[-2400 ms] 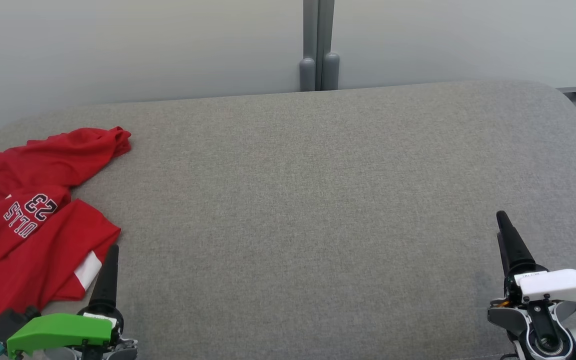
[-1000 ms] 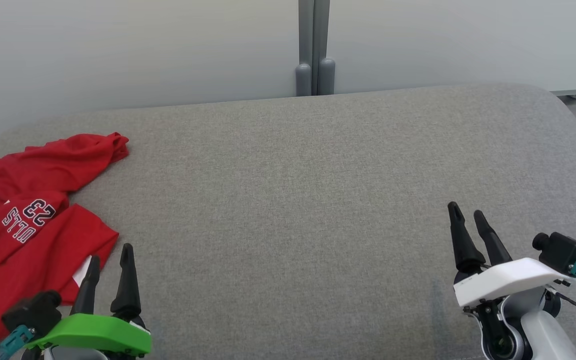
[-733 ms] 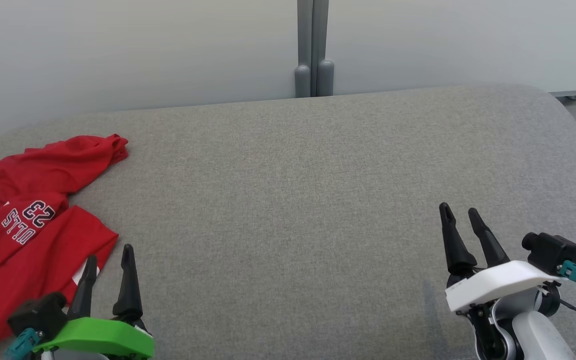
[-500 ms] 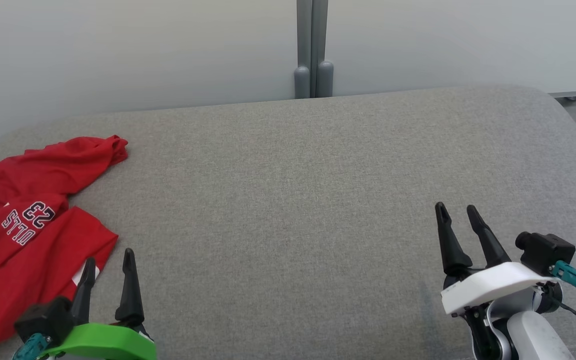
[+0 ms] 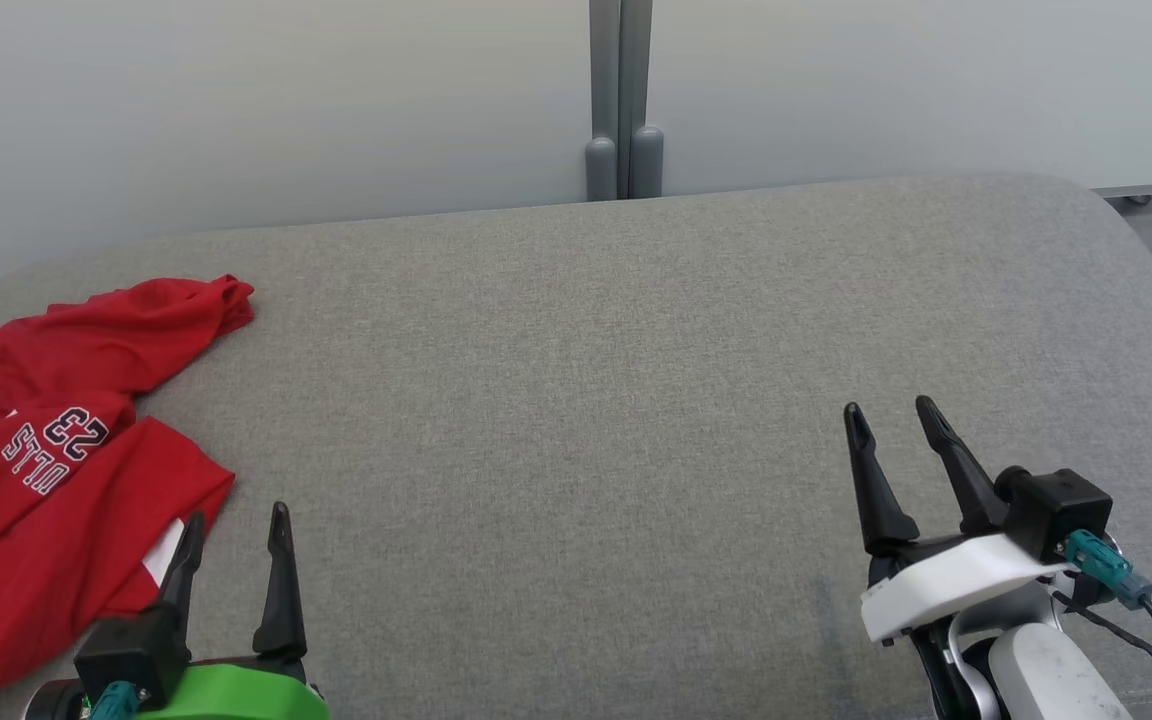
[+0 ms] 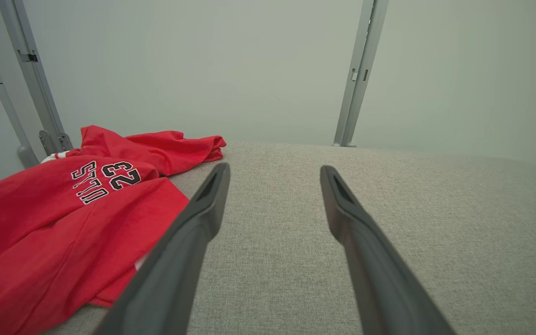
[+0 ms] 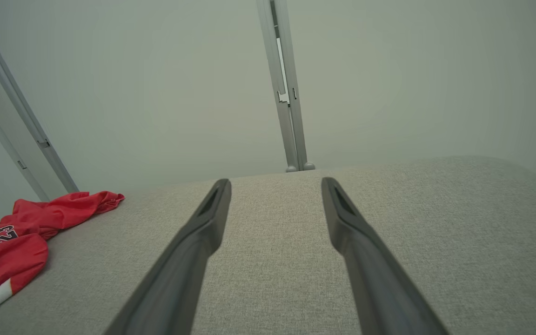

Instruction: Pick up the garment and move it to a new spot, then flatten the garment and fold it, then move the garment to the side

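Red garment (image 5: 56, 480) lies crumpled at far left of grey padded surface (image 5: 586, 380) in head view — left part cut by frame edge, printed lettering inverted. Left gripper (image 5: 238, 515) low left, fingers up, spread, empty, just beside garment hem. Right gripper (image 5: 887, 407) low right, spread, empty, well apart from garment.

Left wrist view: garment (image 6: 63, 223) left of parted fingers (image 6: 193, 232), lower edge cut off.

Right wrist view: garment (image 7: 12, 251) far left, partly out of frame — grey post (image 7: 286, 116) behind, padded surface bare between fingers.
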Tool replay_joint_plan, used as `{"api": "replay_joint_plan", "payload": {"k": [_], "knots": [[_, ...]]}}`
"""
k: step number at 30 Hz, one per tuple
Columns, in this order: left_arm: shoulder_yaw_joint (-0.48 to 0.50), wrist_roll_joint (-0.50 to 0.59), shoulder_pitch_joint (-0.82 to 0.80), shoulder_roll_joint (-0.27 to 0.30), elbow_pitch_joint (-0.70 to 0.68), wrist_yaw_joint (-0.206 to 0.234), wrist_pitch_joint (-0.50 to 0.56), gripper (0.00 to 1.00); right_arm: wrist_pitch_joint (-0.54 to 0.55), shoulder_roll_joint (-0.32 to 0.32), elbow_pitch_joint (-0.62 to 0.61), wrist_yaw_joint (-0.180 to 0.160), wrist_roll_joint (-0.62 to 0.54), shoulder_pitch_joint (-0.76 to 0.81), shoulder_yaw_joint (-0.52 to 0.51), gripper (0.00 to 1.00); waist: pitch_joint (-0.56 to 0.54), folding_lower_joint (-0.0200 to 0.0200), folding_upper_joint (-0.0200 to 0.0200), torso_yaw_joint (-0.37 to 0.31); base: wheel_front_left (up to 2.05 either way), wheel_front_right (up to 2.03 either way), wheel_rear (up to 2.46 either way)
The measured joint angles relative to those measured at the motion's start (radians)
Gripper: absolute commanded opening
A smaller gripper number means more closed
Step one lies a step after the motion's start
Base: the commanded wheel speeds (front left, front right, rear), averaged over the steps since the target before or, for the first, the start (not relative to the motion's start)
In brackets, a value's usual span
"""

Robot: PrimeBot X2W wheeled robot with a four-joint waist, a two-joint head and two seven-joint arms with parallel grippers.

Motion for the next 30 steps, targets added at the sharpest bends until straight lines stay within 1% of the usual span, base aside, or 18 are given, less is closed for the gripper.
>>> {"api": "replay_joint_plan", "payload": {"k": [6,8,10,30], "knots": [[-0.002,0.069,0.005,0.001,-0.005,0.001,-0.017,1.00,-0.018,-0.006,-0.007,-0.002,-0.076,0.001,0.015,1.00,-0.002,0.0000,0.0000,-0.001,0.00,0.00,0.00],[-0.004,0.093,0.012,0.001,-0.007,0.001,-0.025,1.00,-0.027,-0.008,-0.009,-0.009,-0.105,0.003,0.020,1.00,-0.002,0.0000,0.0000,-0.001,0.00,0.00,0.00],[-0.006,0.117,0.021,0.002,-0.007,0.006,-0.030,1.00,-0.035,-0.010,-0.010,-0.009,-0.128,0.004,0.027,1.00,-0.003,0.0000,0.0000,-0.001,0.00,0.00,0.00],[-0.005,0.123,0.022,0.004,0.000,0.003,-0.030,1.00,-0.035,-0.009,0.012,-0.009,-0.132,0.011,0.028,1.00,-0.003,0.0000,0.0000,0.001,0.00,0.00,0.00]]}}
